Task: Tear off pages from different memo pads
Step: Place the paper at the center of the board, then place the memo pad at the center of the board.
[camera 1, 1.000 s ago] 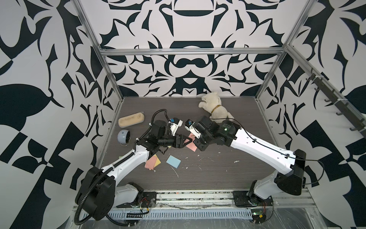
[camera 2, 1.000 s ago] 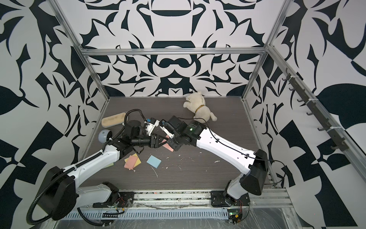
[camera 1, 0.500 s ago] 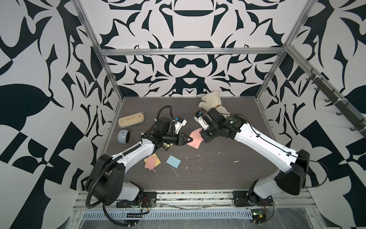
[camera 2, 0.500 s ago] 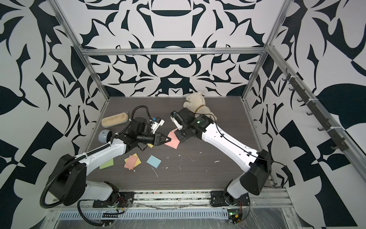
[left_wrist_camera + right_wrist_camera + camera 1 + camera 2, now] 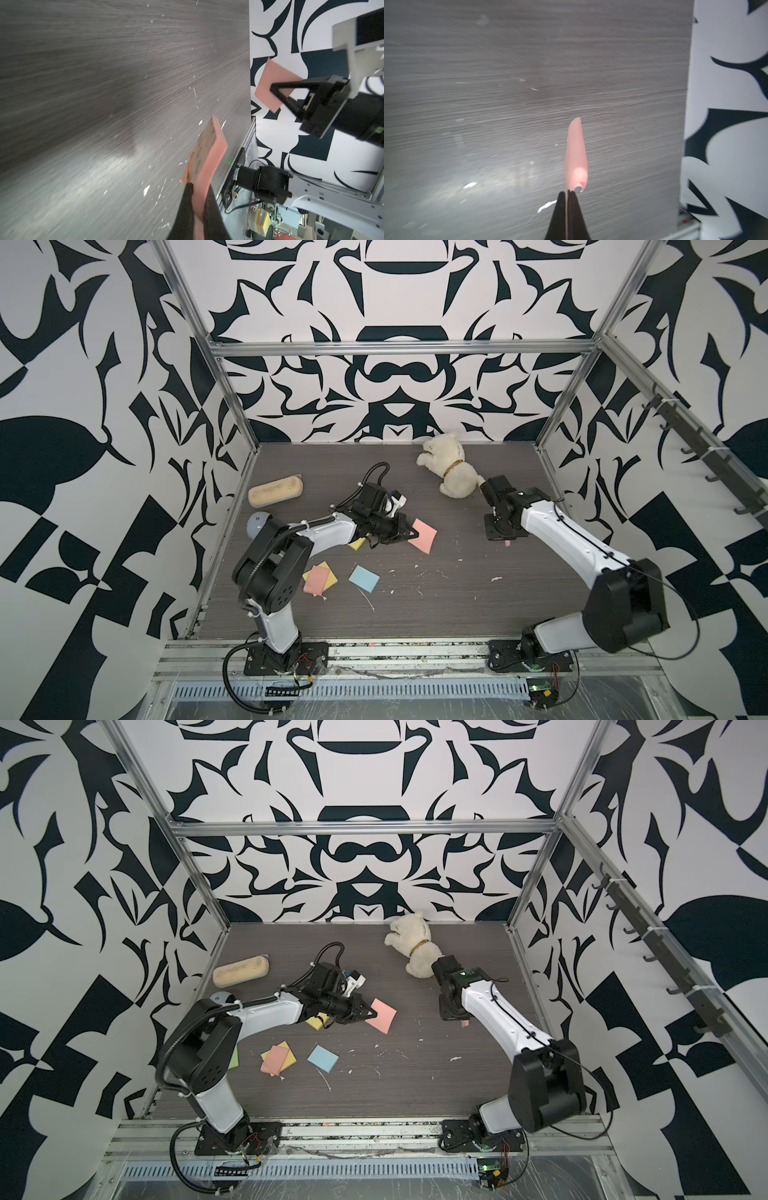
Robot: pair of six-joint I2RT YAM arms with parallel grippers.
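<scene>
Moved: my right fingers [image 5: 566, 193], swung well apart from my left fingers [image 5: 412, 534].
Left hold: pink memo pad [image 5: 423, 536], clamped above table [image 5: 457, 614].
Right hold: torn-off pink page [image 5: 576, 155], pinched.
Remaining: other pads [image 5: 316, 1023], I judge.

I saw a pink memo pad [image 5: 423, 536] and a pink page [image 5: 576, 153]. The table [image 5: 457, 614] was dark grey woodgrain, the walls [image 5: 395, 302] black-and-white swirls, the plush dog [image 5: 451, 472] cream. I also made out a blue square [image 5: 364, 578], a pink sheet [image 5: 316, 580], a yellow sheet [image 5: 331, 578] and, half hidden, perhaps a green sheet [image 5: 234, 1058].
</scene>
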